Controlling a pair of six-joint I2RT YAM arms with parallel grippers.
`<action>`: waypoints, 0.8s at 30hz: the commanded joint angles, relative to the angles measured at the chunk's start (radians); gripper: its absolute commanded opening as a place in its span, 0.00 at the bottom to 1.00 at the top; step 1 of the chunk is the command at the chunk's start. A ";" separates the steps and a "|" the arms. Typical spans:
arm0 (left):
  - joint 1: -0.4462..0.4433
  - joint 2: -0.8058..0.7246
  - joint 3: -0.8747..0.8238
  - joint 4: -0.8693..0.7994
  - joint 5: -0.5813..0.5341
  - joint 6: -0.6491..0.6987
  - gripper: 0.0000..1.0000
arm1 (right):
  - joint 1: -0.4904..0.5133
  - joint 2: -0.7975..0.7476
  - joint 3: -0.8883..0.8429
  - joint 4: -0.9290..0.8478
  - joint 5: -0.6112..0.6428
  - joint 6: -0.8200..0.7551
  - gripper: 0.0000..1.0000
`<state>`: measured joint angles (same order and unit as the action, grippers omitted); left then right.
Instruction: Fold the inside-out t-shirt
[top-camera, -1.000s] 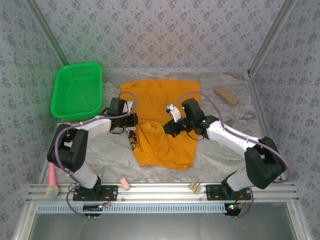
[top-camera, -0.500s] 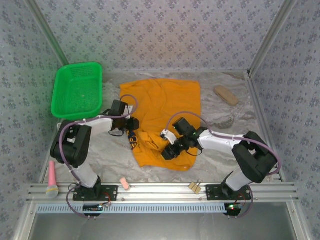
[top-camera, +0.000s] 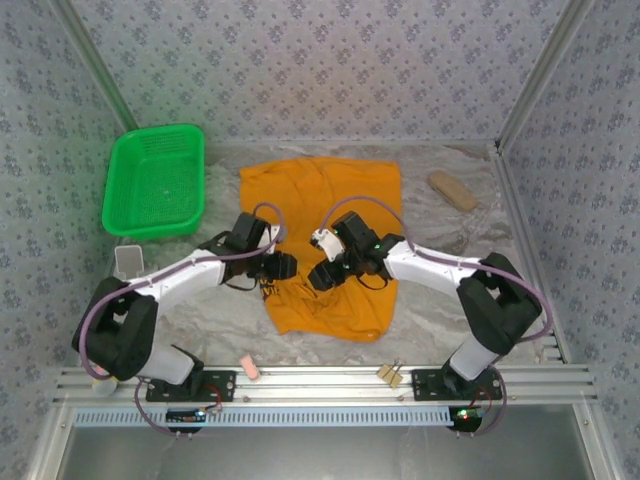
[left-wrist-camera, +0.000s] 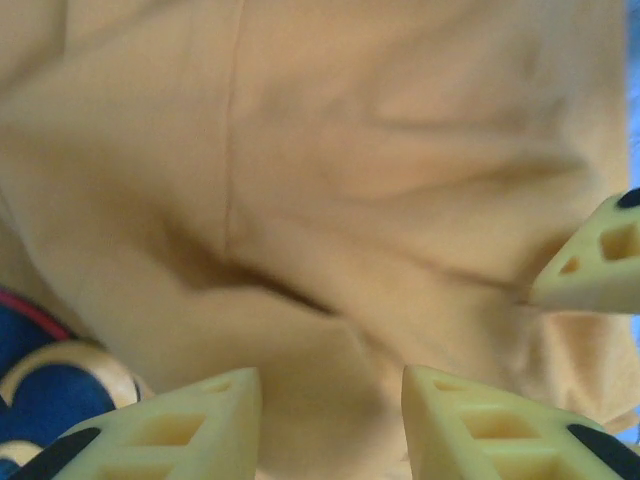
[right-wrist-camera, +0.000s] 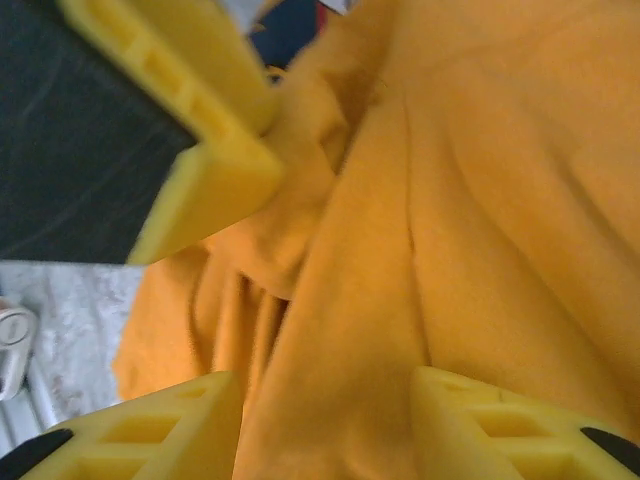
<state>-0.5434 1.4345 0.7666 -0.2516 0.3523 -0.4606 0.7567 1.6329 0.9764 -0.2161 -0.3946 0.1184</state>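
Note:
The inside-out t-shirt (top-camera: 335, 205) lies flat and orange-yellow in the middle of the table, rumpled along its left side. My left gripper (top-camera: 286, 268) and right gripper (top-camera: 317, 276) hover close together over its lower middle, tips facing each other. In the left wrist view the left gripper (left-wrist-camera: 330, 430) is open above creased t-shirt (left-wrist-camera: 400, 150) cloth, with a patch of blue print (left-wrist-camera: 40, 375) at lower left. In the right wrist view the right gripper (right-wrist-camera: 325, 430) is open, a raised ridge of t-shirt (right-wrist-camera: 500, 200) running between its fingers, not pinched.
A green basket (top-camera: 155, 182) stands at the back left. A tan block (top-camera: 452, 190) lies at the back right. Near the front rail are a pink piece (top-camera: 250, 367) and a wooden peg (top-camera: 390, 375). A small white object (top-camera: 127, 262) sits left of the left arm.
Both grippers went from shut to open, letting the cloth go. Both grippers have drawn close together over the shirt's lower middle. The printed patch at the left edge is now mostly covered.

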 joint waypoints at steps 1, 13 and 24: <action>-0.015 0.032 -0.035 0.023 -0.020 -0.073 0.37 | 0.035 0.050 -0.030 0.041 0.079 0.092 0.48; -0.010 -0.024 -0.177 0.324 0.037 -0.094 0.00 | -0.283 0.097 0.002 -0.112 -0.043 0.181 0.00; -0.030 -0.070 -0.270 0.442 0.171 -0.096 0.00 | -0.210 -0.100 -0.081 -0.052 0.117 0.072 0.36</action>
<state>-0.5594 1.4357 0.5121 0.1257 0.4606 -0.5602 0.5007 1.6451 0.8875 -0.2348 -0.3637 0.2573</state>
